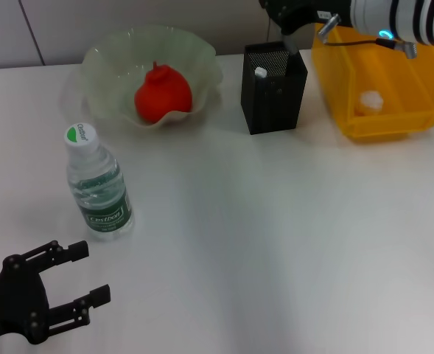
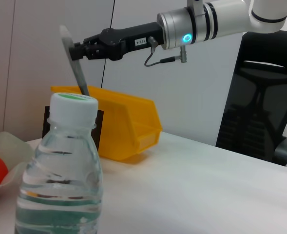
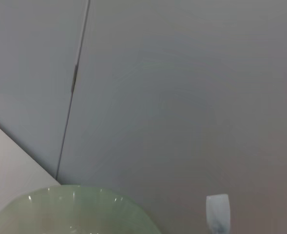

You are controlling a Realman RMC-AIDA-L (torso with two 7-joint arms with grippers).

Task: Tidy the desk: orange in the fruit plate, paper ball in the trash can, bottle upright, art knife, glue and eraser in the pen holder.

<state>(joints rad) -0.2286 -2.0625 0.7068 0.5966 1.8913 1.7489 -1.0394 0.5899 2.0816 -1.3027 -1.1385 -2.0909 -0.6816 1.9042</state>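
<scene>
My left gripper [image 1: 84, 276] sits open, low on the counter [image 1: 275, 236], near the upright bottle [image 1: 97, 184]. Orange [image 1: 162, 94] lies in the plate [image 1: 106, 59]. Holder [image 1: 273, 88] has a white-tipped stick [image 1: 261, 72] inside. My right gripper [image 1: 294, 26] hangs above the holder, clamped on a grey knife [image 2: 74, 63]. Paper ball [image 1: 370, 101] rests in the can [image 1: 393, 96].

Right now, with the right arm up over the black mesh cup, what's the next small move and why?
Probably lower the right claw a little further and let go. It holds a slim grey stick, likely the art knife, tilted with its lower end at the pen holder rim, not yet resting inside. The orange is in the fruit plate and the bottle stands upright.
</scene>
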